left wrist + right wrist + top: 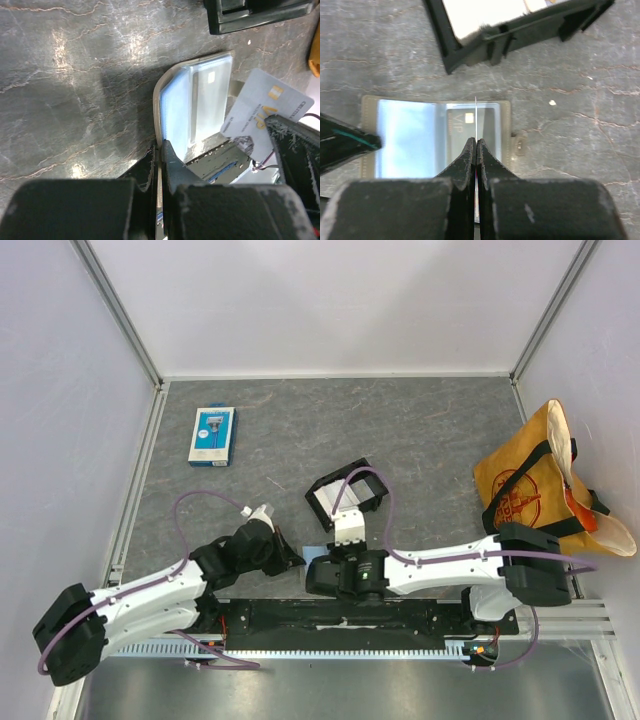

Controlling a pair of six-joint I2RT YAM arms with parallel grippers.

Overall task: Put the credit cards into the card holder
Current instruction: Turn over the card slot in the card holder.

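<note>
From above, my left gripper [292, 558] and my right gripper [345, 537] meet near the front edge of the table [420, 430]. They are over the card holder [316, 552], of which only a pale blue sliver shows. Just beyond it sits a black tray [372, 502] with white cards [328, 502] inside. A blue-and-white pack [212, 435] lies far left and a tan bag [525, 485] far right.

In my left wrist view, my left fingers are pinched shut on the tan rim of the open holder, whose clear pockets face up. Just to its right, my right gripper holds a tilted white credit card [265, 107] with gold "VIP" lettering.

In my right wrist view, my right fingers are clamped on that card, seen edge-on above the holder's right pocket. A dark card [462, 125] marked "VIP" already lies in that pocket.
</note>
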